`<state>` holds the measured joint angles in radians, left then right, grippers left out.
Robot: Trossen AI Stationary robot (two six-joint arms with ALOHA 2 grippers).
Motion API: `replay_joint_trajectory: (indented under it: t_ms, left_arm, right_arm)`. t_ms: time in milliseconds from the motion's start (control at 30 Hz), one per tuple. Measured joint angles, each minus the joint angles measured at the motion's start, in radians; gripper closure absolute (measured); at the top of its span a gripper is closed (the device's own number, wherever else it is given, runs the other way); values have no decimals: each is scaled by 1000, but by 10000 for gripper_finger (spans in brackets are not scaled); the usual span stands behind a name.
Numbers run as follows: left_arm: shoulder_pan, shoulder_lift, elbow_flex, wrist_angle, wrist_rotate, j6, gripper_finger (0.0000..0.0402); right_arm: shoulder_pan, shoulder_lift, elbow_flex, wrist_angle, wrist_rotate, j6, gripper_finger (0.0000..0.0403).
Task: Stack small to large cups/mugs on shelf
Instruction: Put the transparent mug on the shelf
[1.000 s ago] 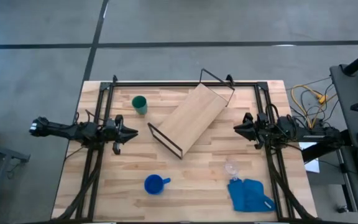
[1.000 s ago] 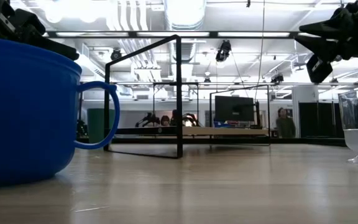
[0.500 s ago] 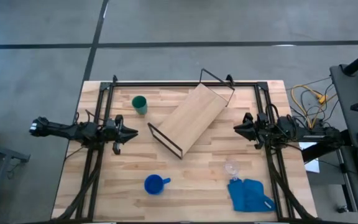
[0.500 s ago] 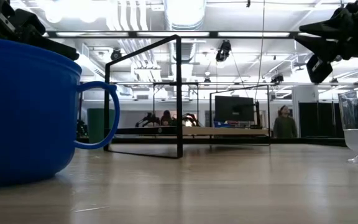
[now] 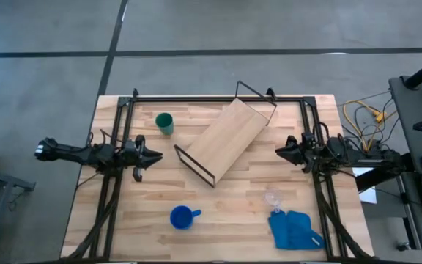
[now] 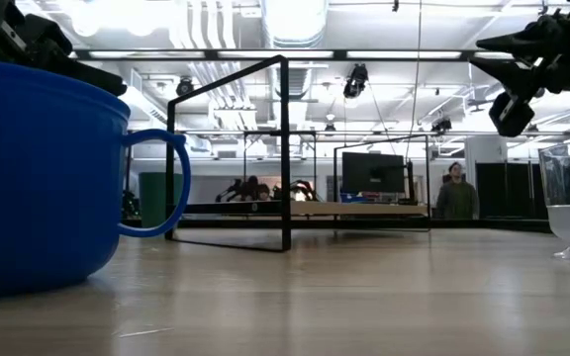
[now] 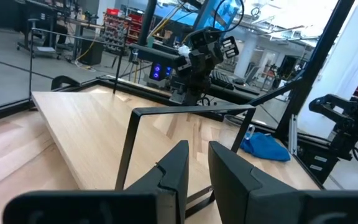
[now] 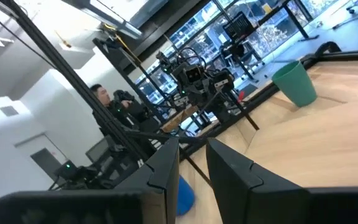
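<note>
The shelf (image 5: 224, 141), a light-wood board with black wire frames at both ends, stands slantwise at the table's middle. The dark green cup (image 5: 165, 122) stands upright at the far left; it also shows in the right wrist view (image 8: 295, 83). The blue mug (image 5: 182, 217) stands near the front edge, its handle toward the right. The clear glass cup (image 5: 272, 198) stands at the front right, beside a blue cloth (image 5: 296, 229). My left gripper (image 5: 158, 155) hovers slightly open and empty left of the shelf. My right gripper (image 5: 278, 152) hovers slightly open and empty right of it.
A black metal frame (image 5: 218, 97) runs along the table's far edge and down both sides by the arm mounts. Bare tabletop lies between the mug and the glass cup. In the low view a person (image 6: 455, 193) stands in the room beyond the table.
My right gripper has turned slightly in place above the table, seen in the low view; it stays slightly open. The cups, the mug and the shelf have not moved.
</note>
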<state>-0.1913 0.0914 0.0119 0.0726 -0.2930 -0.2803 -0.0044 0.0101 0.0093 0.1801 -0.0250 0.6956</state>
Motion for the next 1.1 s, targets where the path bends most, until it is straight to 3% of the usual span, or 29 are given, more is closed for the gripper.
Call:
replay_joint_trajectory:
  t_ms: [133, 333, 567, 867, 1100]
  left_arm:
    - [0, 0, 53, 7, 8, 42, 354]
    - [0, 42, 260, -61, -8, 290, 354]
    - [0, 218, 615, -338, -35, 313, 354]
    - [0, 392, 974, -345, -38, 377, 354]
    - [0, 418, 1118, -338, -34, 365, 354]
  right_arm:
    - [0, 0, 2, 59, 0, 23, 326]
    - [0, 28, 104, 39, -3, -4, 326]
    - [0, 221, 410, -204, -9, -135, 326]
    - [0, 524, 807, -409, -10, -260, 326]
    - [0, 666, 1046, -415, -10, -299, 326]
